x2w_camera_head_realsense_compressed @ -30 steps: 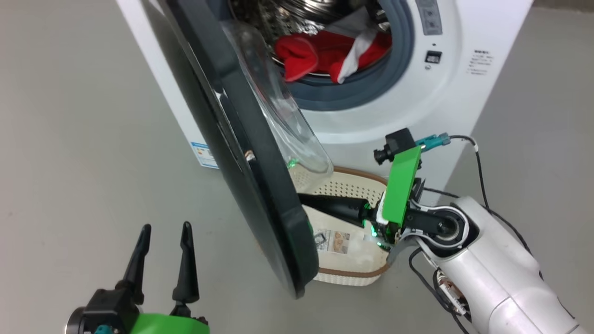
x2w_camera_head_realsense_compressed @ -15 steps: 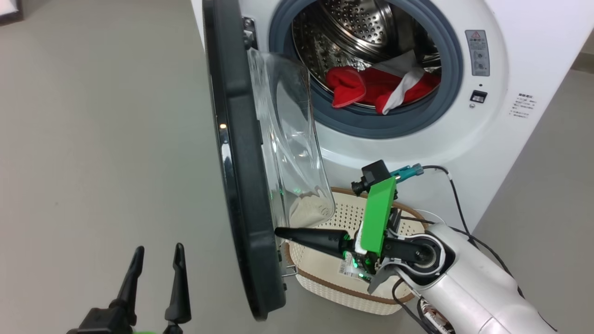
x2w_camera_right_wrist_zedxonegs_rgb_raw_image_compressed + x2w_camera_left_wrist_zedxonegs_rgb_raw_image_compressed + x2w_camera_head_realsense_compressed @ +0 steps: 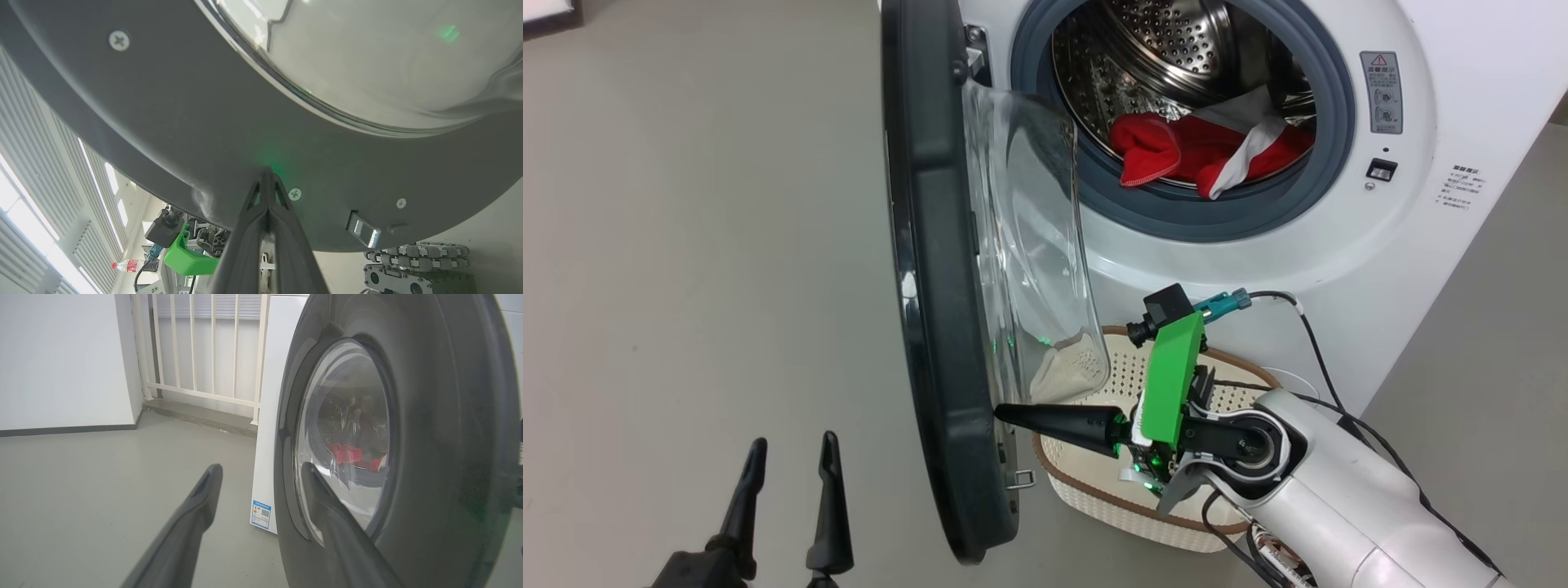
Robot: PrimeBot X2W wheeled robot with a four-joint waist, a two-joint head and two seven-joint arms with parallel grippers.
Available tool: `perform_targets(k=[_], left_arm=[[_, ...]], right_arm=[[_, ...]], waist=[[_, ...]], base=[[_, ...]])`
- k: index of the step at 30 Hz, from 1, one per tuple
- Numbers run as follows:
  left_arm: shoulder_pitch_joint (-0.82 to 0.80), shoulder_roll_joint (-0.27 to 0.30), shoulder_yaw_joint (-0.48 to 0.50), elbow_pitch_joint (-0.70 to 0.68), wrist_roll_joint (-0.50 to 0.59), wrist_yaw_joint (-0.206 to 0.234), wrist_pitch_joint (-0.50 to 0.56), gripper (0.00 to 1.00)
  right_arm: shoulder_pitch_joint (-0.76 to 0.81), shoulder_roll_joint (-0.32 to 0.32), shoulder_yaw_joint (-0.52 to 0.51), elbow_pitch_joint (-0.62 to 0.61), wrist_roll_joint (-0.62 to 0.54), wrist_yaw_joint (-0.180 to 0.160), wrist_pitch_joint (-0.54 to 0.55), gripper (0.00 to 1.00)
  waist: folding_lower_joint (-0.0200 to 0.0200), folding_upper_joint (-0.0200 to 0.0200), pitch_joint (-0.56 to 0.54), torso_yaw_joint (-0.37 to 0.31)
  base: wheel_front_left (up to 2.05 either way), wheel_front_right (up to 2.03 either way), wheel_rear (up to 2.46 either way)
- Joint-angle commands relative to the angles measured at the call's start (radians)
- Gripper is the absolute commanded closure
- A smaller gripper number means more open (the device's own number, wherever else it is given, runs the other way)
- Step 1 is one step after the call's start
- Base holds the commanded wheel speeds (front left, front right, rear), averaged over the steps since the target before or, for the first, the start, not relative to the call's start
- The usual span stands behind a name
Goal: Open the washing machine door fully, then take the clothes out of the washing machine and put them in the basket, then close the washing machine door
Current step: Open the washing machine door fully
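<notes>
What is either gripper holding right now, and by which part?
Nothing is held. The right gripper is shut, its tips against the inner rim of the washing machine door, not around it. The left gripper is open and empty.

Tip of closed right claw against the washing machine door

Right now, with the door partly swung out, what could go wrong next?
1. The right gripper, shut, pushes the door with only its tips on the smooth inner rim, so it may slip off.
2. That arm reaches across the basket, so a slip could knock it.
3. The door juts straight out, not fully open. Reaching for the clothes now might bump it.
</notes>
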Motion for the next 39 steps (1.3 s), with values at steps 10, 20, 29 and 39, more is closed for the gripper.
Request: perform_targets(k=[10,20,29,39], left_arm=[[-0.033,0.011,0.027,-0.006,-0.003,-0.005,-0.008,0.00],[-0.037,0.011,0.040,0.012,-0.001,-0.014,-0.008,0.00],[-0.029,0.011,0.052,0.033,-0.006,-0.027,-0.008,0.00],[-0.028,0.011,0.073,0.045,-0.004,-0.028,-0.008,0.00]], right_arm=[[-0.022,0.025,-0.035,0.008,-0.037,0.005,-0.084,0.20],[0.050,-0.079,-0.034,-0.050,-0.330,0.005,-0.363,0.00],[0.087,-0.155,0.066,-0.010,-0.672,0.005,-0.727,0.00],[0.079,-0.110,-0.087,0.155,-1.075,0.005,-0.884,0.00]], waist=[[0.0000,0.0000,-0.009,-0.011],[0.0000,0.0000,-0.025,-0.023],[0.0000,0.0000,-0.037,-0.043],[0.0000,0.0000,-0.047,-0.063]], base=[[0.00,0.00,0.00],[0.00,0.00,0.00],[0.00,0.00,0.00],[0.00,0.00,0.00]])
